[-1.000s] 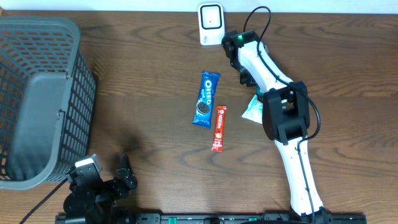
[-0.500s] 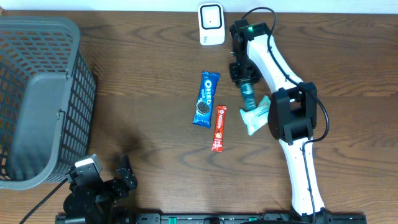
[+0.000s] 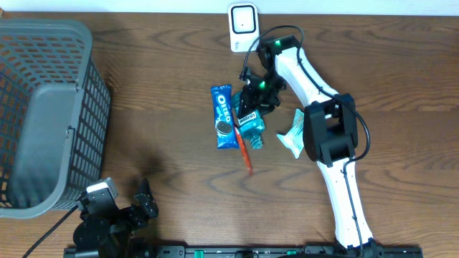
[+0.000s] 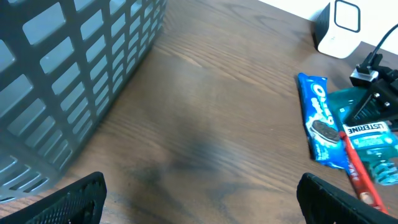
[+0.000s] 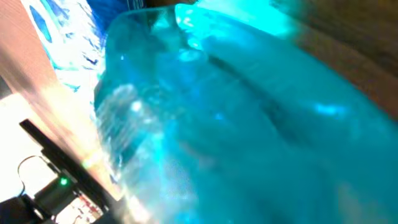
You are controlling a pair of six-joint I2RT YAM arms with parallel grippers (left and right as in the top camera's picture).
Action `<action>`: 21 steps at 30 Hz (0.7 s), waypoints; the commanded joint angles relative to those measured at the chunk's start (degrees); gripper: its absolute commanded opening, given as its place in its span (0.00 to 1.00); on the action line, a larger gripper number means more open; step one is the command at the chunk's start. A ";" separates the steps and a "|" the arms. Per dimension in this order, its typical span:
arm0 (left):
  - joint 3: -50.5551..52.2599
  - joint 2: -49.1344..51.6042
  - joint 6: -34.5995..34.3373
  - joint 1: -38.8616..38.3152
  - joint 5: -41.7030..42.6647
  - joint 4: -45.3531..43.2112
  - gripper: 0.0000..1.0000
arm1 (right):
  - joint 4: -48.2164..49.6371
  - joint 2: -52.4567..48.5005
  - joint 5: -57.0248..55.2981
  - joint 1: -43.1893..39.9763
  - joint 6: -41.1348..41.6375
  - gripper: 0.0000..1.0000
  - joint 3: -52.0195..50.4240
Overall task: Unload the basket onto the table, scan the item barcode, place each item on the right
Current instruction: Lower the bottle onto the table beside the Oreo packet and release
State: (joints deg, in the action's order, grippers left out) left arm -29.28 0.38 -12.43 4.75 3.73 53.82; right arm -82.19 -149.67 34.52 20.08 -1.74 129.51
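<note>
Left gripper (image 3: 147,198), lower left of frame, jaws spread wide, holding nothing, well apart from the goods. Centre frame: teal clear plastic Listerine bottle (image 3: 252,127) lies right of blue Oreo biscuit packet (image 3: 224,117) and thin red stick sachet (image 3: 245,152), long axis running roughly top-to-bottom. Right gripper (image 3: 252,100) looks pinched on the bottle's upper end. White box-shaped barcode scanner (image 3: 243,27) sits up-frame, at top edge; right arm nearer.

- We see a dark wooden table (image 3: 143,86).
- Gray mesh basket (image 3: 43,115) at left; white scanner (image 3: 243,27) at top centre.
- Mid-frame: Oreo pack (image 3: 224,117), red stick packet (image 3: 246,158), pale green wrapper (image 3: 290,140).
</note>
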 commanded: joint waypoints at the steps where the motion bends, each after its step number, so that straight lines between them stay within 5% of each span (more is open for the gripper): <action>1: 0.17 0.17 -0.33 0.00 0.09 0.15 0.98 | 1.66 -3.65 -10.97 1.09 2.49 0.48 -1.22; 5: 0.17 0.17 -0.35 0.00 0.11 0.15 0.98 | 0.09 -3.56 -18.08 1.07 6.08 0.55 1.22; 7: 0.17 0.17 -0.33 0.00 0.09 0.15 0.98 | -1.92 -3.54 -19.71 1.03 6.73 0.74 4.24; 8: 0.17 0.17 -0.33 0.00 0.11 0.15 0.98 | -2.91 -3.54 -20.57 1.09 7.23 0.99 5.86; 15: 0.17 0.17 -0.33 0.00 0.11 0.15 0.98 | -11.37 -3.54 -29.16 3.52 15.32 0.99 19.47; 21: 0.17 0.17 -0.33 0.00 0.11 0.15 0.98 | -13.92 -3.58 -31.01 8.28 17.44 0.99 19.02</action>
State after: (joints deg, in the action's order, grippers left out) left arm -29.28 0.38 -12.43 4.75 3.73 53.82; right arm -95.50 -152.66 6.70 24.97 12.51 148.79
